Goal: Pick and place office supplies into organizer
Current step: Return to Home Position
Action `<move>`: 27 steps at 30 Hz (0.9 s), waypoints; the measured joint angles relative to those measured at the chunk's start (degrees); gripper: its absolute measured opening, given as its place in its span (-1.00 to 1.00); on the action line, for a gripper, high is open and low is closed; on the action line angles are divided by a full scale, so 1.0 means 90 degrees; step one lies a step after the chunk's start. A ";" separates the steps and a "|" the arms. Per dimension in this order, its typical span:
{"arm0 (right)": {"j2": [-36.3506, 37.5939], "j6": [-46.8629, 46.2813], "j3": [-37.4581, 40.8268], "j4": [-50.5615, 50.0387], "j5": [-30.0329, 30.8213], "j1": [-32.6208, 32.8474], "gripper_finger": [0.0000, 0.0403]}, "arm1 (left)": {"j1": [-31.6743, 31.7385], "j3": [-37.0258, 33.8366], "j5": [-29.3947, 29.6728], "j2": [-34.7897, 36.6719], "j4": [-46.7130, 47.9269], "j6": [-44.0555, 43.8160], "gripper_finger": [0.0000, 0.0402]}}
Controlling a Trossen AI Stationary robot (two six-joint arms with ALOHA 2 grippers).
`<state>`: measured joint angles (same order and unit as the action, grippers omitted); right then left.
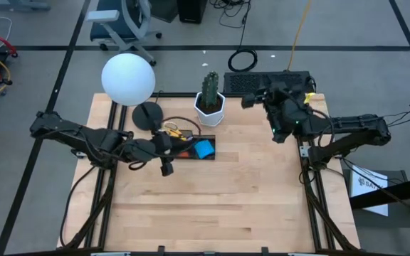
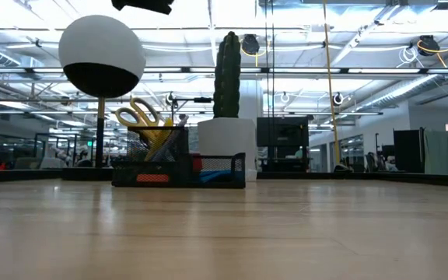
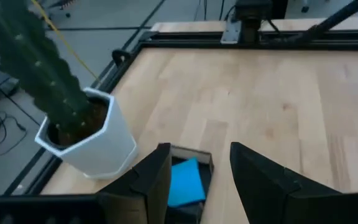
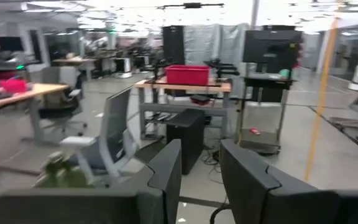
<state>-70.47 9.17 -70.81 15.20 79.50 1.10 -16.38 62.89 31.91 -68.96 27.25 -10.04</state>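
The black organizer [image 1: 191, 147] stands on the table in front of the lamp and the cactus pot. In it sit the blue sticky-note pad [image 1: 203, 148], the yellow-handled scissors [image 1: 175, 131] and a red-orange piece [image 1: 184, 151]. In the low view the scissors [image 2: 142, 117] stand upright in the organizer [image 2: 179, 169]. My left gripper [image 1: 168, 144] hovers over the organizer's left end, open, touching nothing. In the left wrist view its fingers [image 3: 201, 168] frame the blue pad [image 3: 185, 180]. My right gripper [image 1: 248, 102] is raised near the black perforated box, open and empty [image 4: 201, 168]. Pen-like items stand with the scissors.
The white hexagonal cactus pot [image 1: 210, 108] stands just beyond the organizer, and the round lamp base [image 1: 146, 115] with its white globe [image 1: 128, 78] is to its left. A black perforated box lies behind the table's far right edge. The near half of the wooden table [image 1: 212, 206] is bare.
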 joint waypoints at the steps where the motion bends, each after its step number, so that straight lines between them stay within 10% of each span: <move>1: -0.0003 0.0011 0.0000 -0.0057 -0.0004 0.0099 -0.50 | 0.0007 -0.0001 -0.0011 0.0087 0.0090 -0.0054 -0.15; 14: 0.0010 0.0070 0.0416 -0.0226 -0.0107 0.1026 -0.50 | -0.0299 -0.0002 -0.0040 0.1215 0.0678 -0.0230 -0.15; 27: 0.0624 -0.0409 0.0680 -0.0603 -0.5180 0.1622 -0.50 | -0.0409 -0.0002 -0.0089 0.1267 0.0312 0.0556 -0.15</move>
<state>-64.86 5.49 -64.69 9.77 32.88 15.70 -20.06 62.87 31.11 -57.55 30.06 -5.04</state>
